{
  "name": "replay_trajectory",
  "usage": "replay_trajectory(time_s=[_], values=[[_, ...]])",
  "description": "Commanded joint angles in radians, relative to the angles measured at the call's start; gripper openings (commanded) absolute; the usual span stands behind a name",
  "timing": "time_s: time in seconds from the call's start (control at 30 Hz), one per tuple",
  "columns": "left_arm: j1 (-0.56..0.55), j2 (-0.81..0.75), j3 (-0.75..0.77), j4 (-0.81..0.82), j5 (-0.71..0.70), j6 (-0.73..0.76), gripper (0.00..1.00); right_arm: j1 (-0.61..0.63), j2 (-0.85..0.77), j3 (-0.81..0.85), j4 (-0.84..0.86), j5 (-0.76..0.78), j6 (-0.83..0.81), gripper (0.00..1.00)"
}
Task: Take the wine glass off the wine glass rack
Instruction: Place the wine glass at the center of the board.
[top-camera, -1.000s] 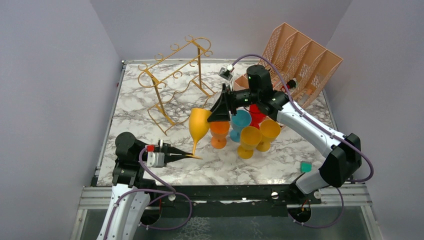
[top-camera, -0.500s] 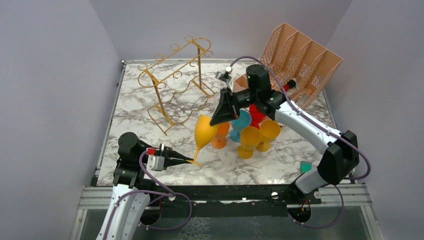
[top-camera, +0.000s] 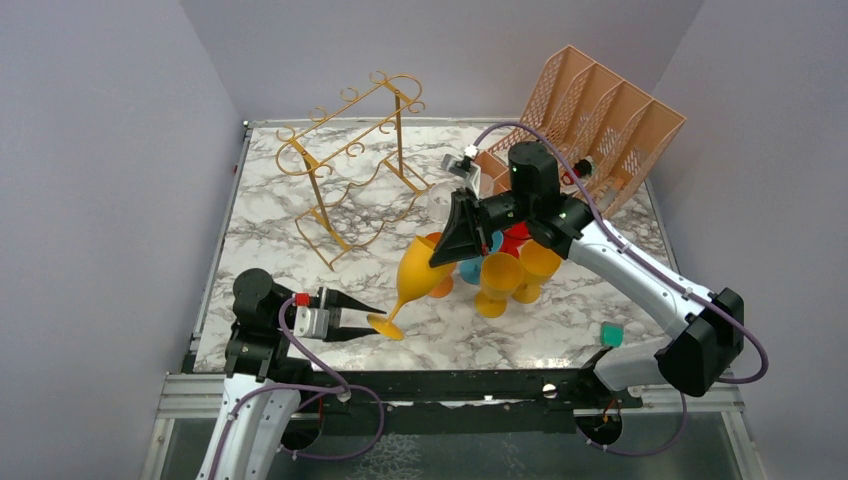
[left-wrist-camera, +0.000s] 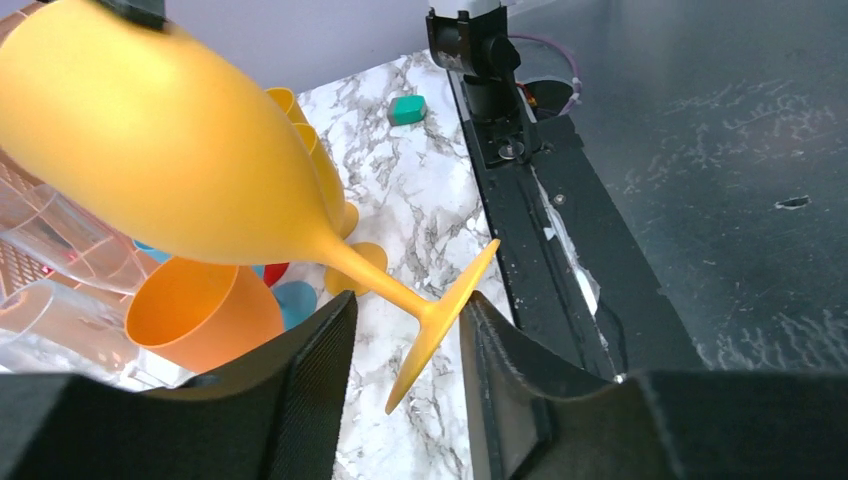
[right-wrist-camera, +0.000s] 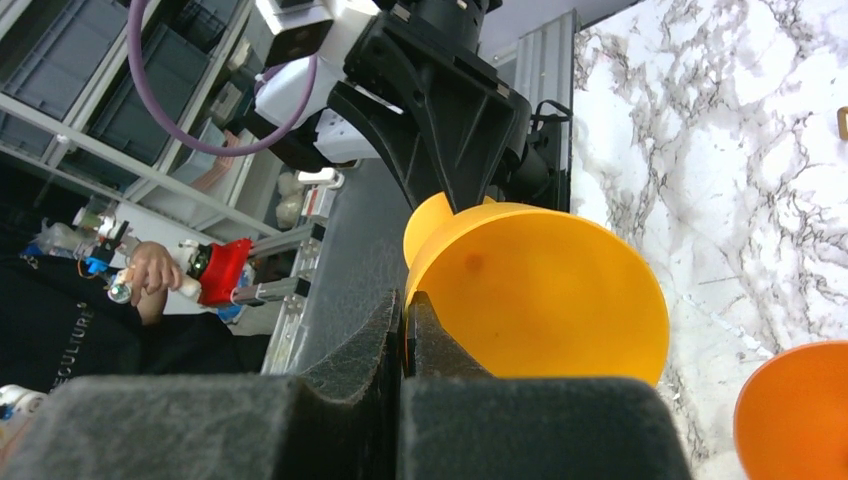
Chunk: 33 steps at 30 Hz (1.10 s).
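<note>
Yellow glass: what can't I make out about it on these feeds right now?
- Top view: the pinched rim of the glass, covered by the right end effector.
- Left wrist: the rim, cut off by the frame's top-left corner.
- Right wrist: stem and foot, hidden behind the bowl.
- Any view: whether the foot touches the table.

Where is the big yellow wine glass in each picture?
Top external: yellow wine glass tilted, at the centre.
Left wrist: its bowl upper left, foot low centre.
Right wrist: its bowl at the centre.
Shared landmark: the marble table under it.
</note>
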Motion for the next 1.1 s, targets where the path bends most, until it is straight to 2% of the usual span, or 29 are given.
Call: replay_trajectory(time_s=[0.0,0.2,0.23,0.27,0.3,0.43,0.53,0.67,0.77,0.87,0.97,1.07], values=[[0.005,-0.04,0.051,-0.019,-0.021,-0.054,0.5,0.014,-0.038,-0.043,-0.052,0.053,-0.028,0.01],[0.005,-0.086,0.075,-0.041,-0.039,-0.094,0.73,0.033,-0.07,-0.06,-0.121,0.121,-0.078,0.01],[0.006,-0.094,0.081,-0.045,-0.04,-0.101,0.81,0.035,-0.076,-0.065,-0.121,0.125,-0.078,0.01],[0.006,-0.101,0.088,-0.049,-0.042,-0.106,0.93,0.038,-0.082,-0.069,-0.126,0.133,-0.08,0.01],[0.006,-0.109,0.095,-0.054,-0.048,-0.113,0.98,0.044,-0.088,-0.072,-0.137,0.146,-0.088,0.01],[0.006,-0.144,0.121,-0.066,-0.136,-0.153,0.99,0.094,-0.115,-0.087,-0.201,0.27,-0.123,0.01],[0.006,-0.17,0.123,-0.065,-0.27,-0.215,0.99,0.141,-0.149,-0.121,-0.235,0.41,-0.129,0.01],[0.006,-0.217,0.104,-0.066,-0.535,-0.337,0.99,0.235,-0.214,-0.162,-0.296,0.699,-0.124,0.01],[0.006,-0.258,0.066,-0.059,-0.796,-0.522,0.99,0.311,-0.237,-0.182,-0.346,0.88,-0.111,0.01],[0.005,-0.259,0.038,-0.066,-0.942,-0.673,0.99,0.376,-0.263,-0.204,-0.4,1.054,-0.108,0.01],[0.005,-0.241,0.027,-0.107,-1.036,-0.742,0.99,0.402,-0.297,-0.195,-0.466,1.17,-0.119,0.01],[0.006,-0.234,0.063,-0.183,-1.134,-0.716,0.99,0.405,-0.32,-0.209,-0.471,1.2,-0.135,0.01]])
